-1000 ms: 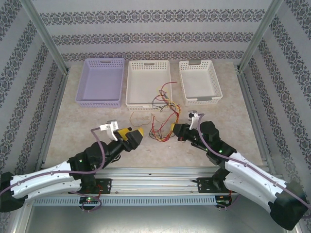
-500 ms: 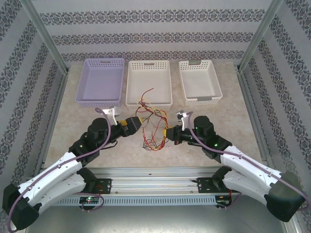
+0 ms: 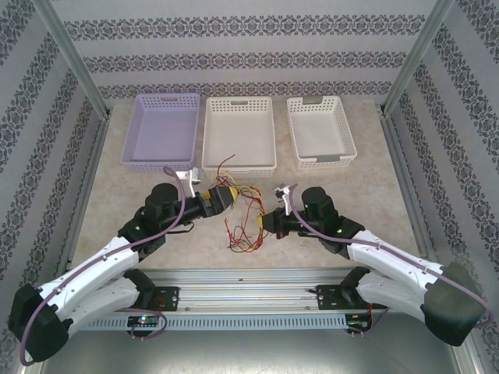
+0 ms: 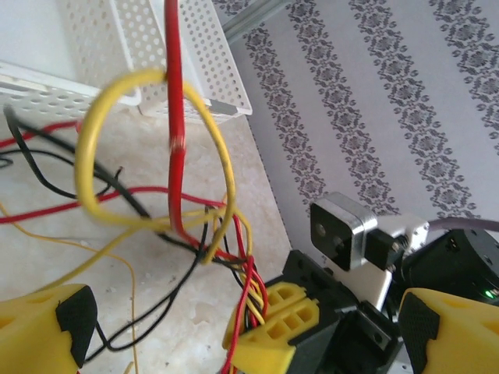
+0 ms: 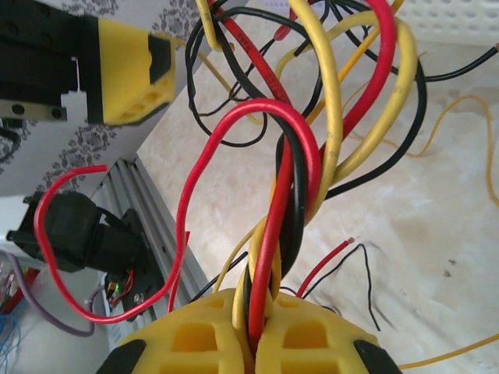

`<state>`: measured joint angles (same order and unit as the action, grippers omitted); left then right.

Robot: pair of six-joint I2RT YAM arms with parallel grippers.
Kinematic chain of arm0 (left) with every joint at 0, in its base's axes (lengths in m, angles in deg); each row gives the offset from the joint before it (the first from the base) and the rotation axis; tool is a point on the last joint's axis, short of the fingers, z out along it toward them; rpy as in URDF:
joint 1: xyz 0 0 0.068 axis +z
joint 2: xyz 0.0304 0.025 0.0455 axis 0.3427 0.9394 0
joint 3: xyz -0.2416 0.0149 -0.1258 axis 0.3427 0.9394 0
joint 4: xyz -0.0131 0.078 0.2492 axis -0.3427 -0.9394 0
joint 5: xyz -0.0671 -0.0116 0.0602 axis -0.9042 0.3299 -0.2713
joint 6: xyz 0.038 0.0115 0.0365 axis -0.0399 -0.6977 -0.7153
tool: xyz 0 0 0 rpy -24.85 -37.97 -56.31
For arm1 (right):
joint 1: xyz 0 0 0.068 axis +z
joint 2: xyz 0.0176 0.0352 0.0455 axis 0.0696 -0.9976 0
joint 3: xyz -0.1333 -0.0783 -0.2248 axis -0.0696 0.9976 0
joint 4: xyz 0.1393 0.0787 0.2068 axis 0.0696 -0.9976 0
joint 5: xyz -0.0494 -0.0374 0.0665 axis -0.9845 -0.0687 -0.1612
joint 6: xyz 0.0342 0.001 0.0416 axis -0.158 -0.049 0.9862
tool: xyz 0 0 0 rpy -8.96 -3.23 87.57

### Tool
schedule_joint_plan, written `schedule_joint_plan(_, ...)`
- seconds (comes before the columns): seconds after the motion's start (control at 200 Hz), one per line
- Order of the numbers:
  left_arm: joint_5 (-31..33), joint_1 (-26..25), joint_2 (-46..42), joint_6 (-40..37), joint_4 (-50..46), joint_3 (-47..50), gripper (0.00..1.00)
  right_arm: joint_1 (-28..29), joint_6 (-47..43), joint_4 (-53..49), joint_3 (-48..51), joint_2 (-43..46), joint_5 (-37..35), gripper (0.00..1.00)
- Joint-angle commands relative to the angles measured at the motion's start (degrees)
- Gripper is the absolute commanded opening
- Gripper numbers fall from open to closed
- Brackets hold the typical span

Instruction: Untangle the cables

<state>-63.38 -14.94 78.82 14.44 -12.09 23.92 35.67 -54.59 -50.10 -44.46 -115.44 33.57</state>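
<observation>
The cables [image 3: 243,227] are a tangle of thin red, yellow and black wires in the middle of the table, between my two grippers. My right gripper [image 3: 267,220] is shut on a twisted bundle of the cables [image 5: 292,195], which rises straight from between its yellow fingertips [image 5: 195,335]. My left gripper [image 3: 228,196] is open, just left of the tangle. In the left wrist view, loops of cable [image 4: 173,117] hang ahead of the left gripper [image 4: 242,323]. Its fingers [image 4: 43,331] stand far apart, and the right gripper [image 4: 274,327] with its bundle sits between them.
Three baskets stand in a row at the back: a purple one [image 3: 160,131], a white one [image 3: 238,134] in the middle and a smaller white one [image 3: 321,128] on the right. A metal rail [image 3: 249,276] runs along the near edge.
My left gripper moved a little toward the baskets and finished opening wide. My right gripper slid left with the bundle, dragging the cables toward the left gripper.
</observation>
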Motion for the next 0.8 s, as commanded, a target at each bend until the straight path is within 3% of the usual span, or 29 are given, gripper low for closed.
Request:
schedule_joint_plan(0.0,0.5,2.0,1.4,-2.3,-1.8,-3.2,1.0,0.7,-2.2,1.2,-1.8,0.2,1.6,0.0)
schedule_joint_plan(0.28,0.6,4.0,7.3,-3.0,-3.5,-6.0,0.91,1.3,-3.6,-0.8,-2.9,-0.2,1.9,0.0)
schedule_joint_plan(0.38,-0.3,4.0,8.8,-2.8,-2.1,-6.8,0.82,1.8,-4.1,-1.3,-3.4,-1.2,1.6,0.0)
schedule_joint_plan(0.629,-0.2,4.4,8.4,-3.8,-3.1,-7.2,0.45,2.5,-4.9,-2.2,-3.6,-2.7,0.0,0.0)
schedule_joint_plan(0.794,-0.7,4.9,7.9,-4.8,-4.2,-7.6,0.07,2.6,-5.3,-3.6,-4.1,-3.6,-2.1,0.0)
